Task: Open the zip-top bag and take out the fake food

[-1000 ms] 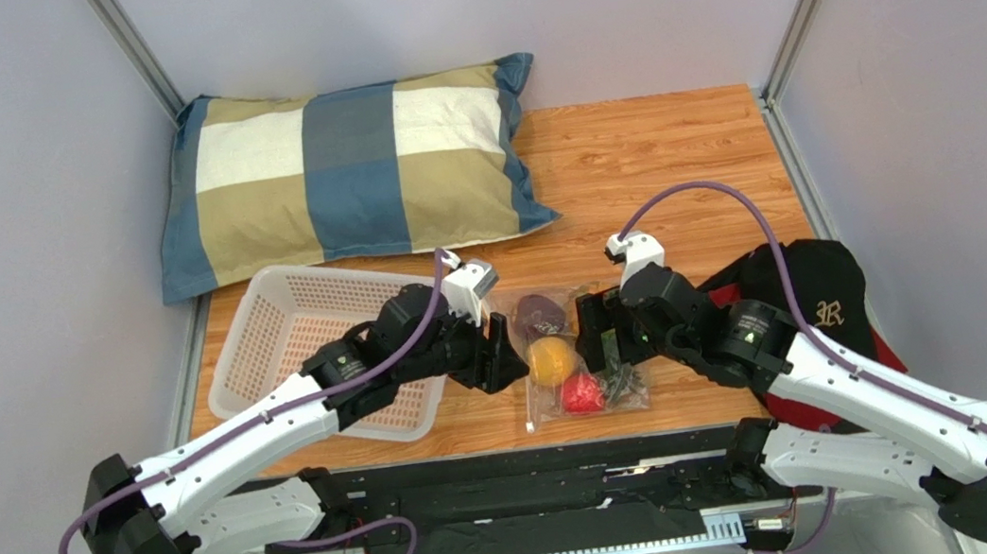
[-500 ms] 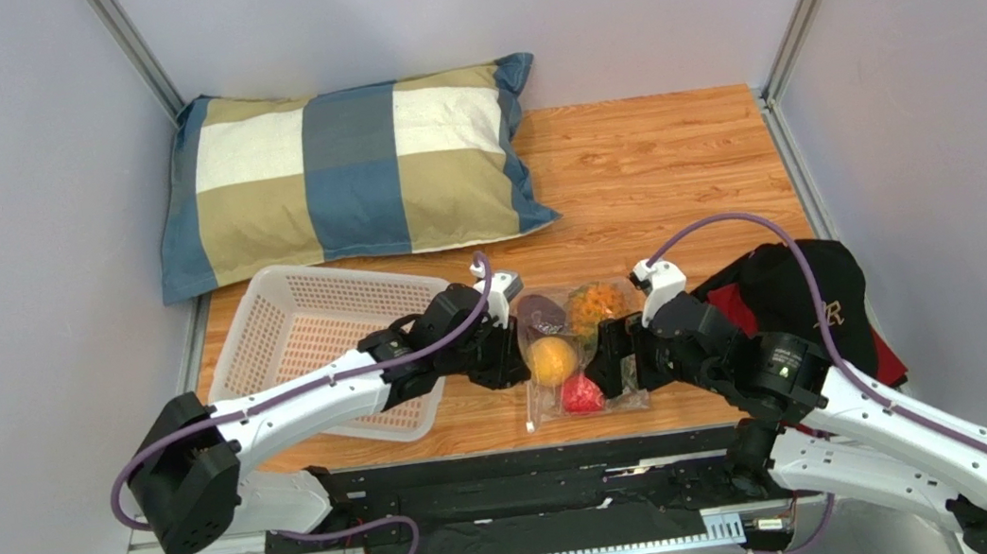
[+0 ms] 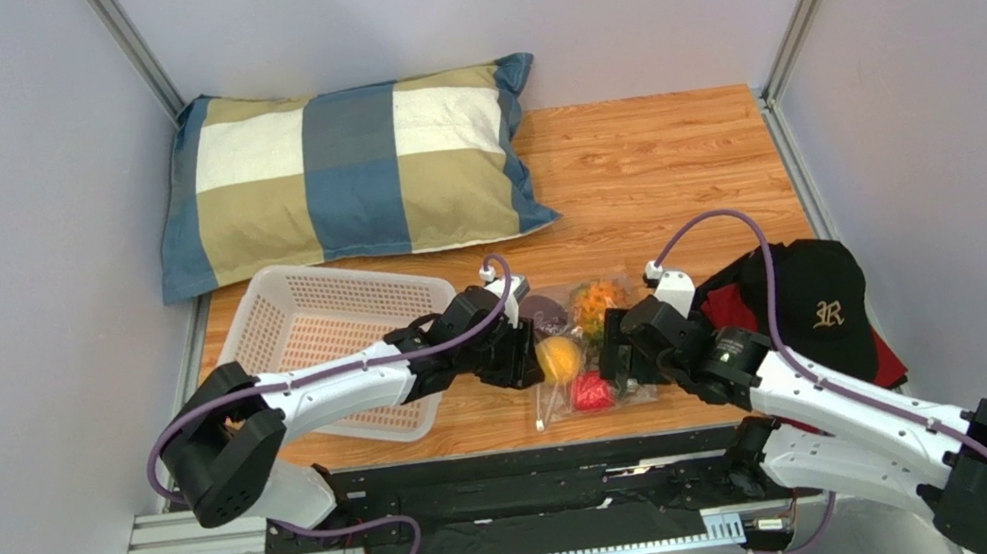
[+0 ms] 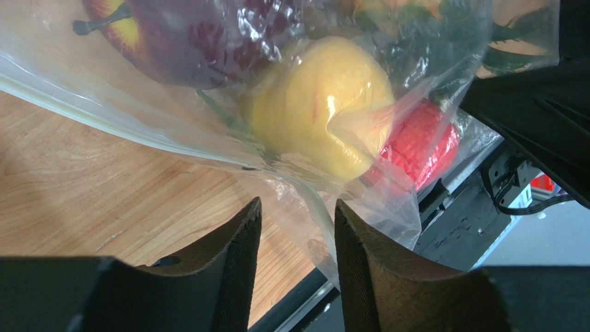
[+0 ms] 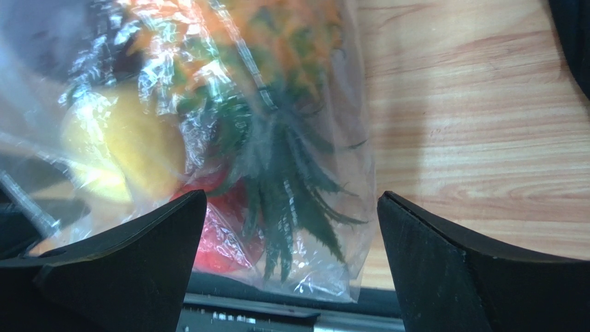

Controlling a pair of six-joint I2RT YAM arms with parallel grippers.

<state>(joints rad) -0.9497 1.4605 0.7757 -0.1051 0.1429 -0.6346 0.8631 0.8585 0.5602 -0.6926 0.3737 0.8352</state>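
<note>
right gripper moved in — straddling zip-top bag

Both arms now stretch lower and flatter. The left pincer has closed in on the zip-top bag from 9 o'clock and the right pincer from 3 o'clock, uncovering the orange frilly piece.

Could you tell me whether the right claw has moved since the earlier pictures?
Yes; the right claw has drawn back slightly, towards the black fabric cap.
</note>
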